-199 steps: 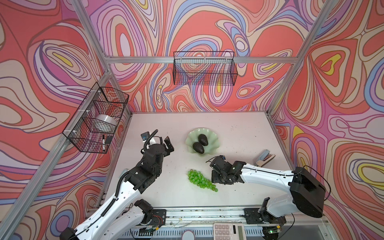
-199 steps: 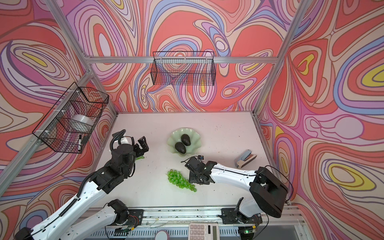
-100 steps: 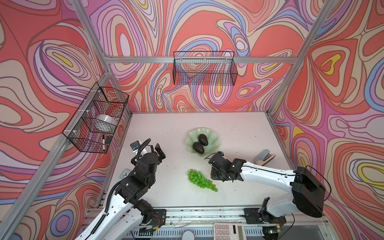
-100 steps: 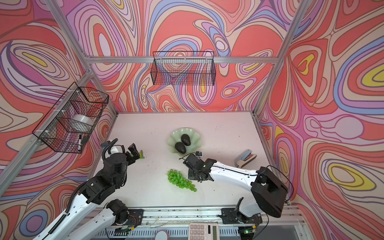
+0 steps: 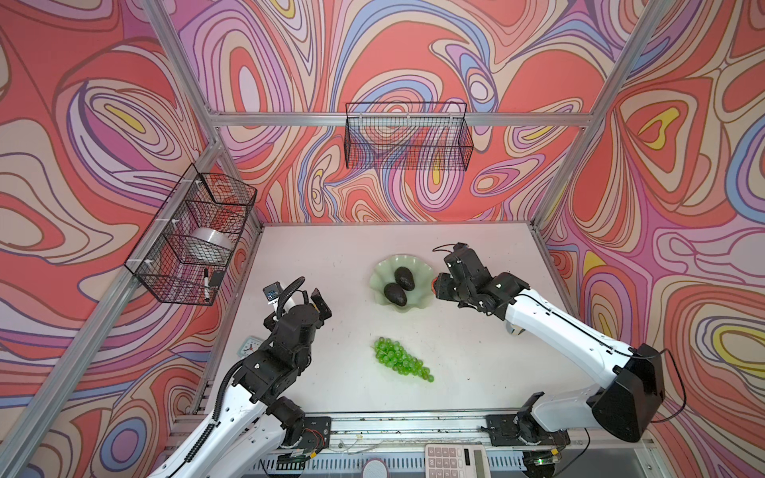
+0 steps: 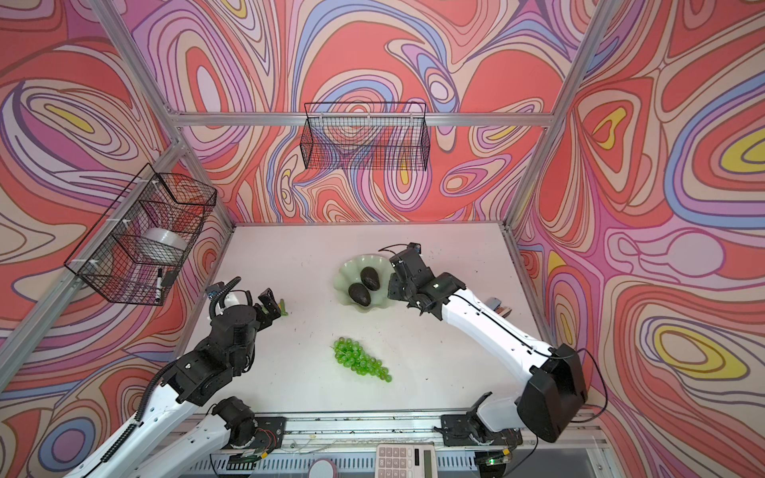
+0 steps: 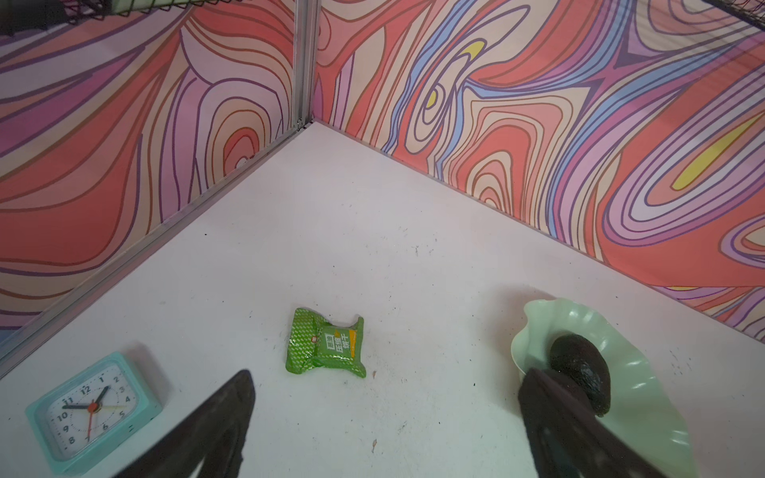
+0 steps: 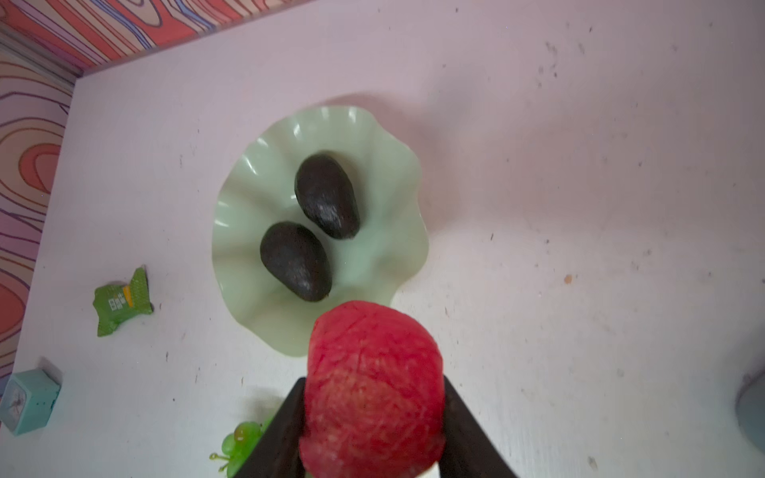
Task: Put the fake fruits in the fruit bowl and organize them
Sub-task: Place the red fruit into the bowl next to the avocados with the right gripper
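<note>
Fruit bowl (image 5: pixel 380 275) sits mid-table, a bit toward the back wall, with both avocados (image 8: pixel 327 194) (image 8: pixel 296 260) inside, lying side by side and nearly touching; both top views confirm it (image 6: pixel 370 278) (image 6: pixel 358 294). Grapes (image 5: pixel 399 360) are on the table, well apart from the bowl on its front side, nothing touching them. Red fruit (image 8: pixel 372 385) is clamped between the right gripper (image 8: pixel 374 399) fingers, one black pad on each flank, held off the table. In a top view only a sliver of it (image 5: pixel 433 284) shows, right at the bowl's right rim; the wrist view puts it over the near edge of the bowl (image 8: pixel 248 194), not down in it. It hangs clear of the rim. The right arm reaches in from the front-right corner, with the gripper (image 6: pixel 393 285) well above the bowl's right side. Left gripper (image 7: pixel 389 385) has its jaws spread wide with nothing between them and hangs over the left part of the table, near the side wall. Its wrist view shows a green packet (image 7: pixel 325 343) flat on the table past the fingertips, a mint alarm clock (image 7: pixel 91 409) off to one side and the bowl (image 7: pixel 645 372) with both avocados (image 7: pixel 579 368) on the other. In a top view the packet (image 6: pixel 283 308) peeks out just beside the left fingers (image 6: pixel 268 304). Two black wire baskets hang on the back wall (image 5: pixel 407 136) and the left wall (image 5: pixel 190 236). A calculator (image 5: pixel 455 459) lies at the front edge, off the work surface.
</note>
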`<state>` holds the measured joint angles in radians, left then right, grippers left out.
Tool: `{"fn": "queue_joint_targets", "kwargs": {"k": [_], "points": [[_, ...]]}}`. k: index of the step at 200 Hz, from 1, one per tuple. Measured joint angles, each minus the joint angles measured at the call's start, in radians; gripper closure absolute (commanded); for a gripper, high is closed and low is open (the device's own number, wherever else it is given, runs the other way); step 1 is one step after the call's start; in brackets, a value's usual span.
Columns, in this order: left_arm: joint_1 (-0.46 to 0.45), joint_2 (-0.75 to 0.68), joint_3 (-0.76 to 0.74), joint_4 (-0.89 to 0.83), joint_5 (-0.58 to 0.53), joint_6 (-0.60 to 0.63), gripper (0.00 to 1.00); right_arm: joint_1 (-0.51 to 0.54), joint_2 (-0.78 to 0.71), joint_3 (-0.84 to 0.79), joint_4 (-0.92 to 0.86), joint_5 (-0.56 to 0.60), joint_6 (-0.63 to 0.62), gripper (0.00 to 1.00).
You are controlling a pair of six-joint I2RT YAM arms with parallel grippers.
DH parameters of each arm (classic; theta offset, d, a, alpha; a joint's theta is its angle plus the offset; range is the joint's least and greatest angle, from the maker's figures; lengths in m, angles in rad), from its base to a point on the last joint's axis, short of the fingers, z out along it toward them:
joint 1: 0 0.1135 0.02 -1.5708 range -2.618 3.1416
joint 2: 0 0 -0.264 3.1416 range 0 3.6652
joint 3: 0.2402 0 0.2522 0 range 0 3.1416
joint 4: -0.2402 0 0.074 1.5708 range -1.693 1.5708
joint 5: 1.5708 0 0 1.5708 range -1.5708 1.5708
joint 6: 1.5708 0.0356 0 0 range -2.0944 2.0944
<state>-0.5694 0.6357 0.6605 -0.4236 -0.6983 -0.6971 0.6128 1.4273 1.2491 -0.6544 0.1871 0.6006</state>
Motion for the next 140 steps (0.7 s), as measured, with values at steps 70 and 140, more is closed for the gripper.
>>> {"fn": "queue_joint_targets", "kwargs": {"k": [70,140], "points": [[0.000,-0.022,-0.001,-0.030,0.026,-0.034,0.00,-0.072,0.320,0.136,0.169,-0.024,-0.119,0.70],[0.000,-0.037,-0.002,-0.060,0.029,-0.048,0.00,-0.076,0.476,0.139,0.237,-0.052,-0.116,0.67]]}}
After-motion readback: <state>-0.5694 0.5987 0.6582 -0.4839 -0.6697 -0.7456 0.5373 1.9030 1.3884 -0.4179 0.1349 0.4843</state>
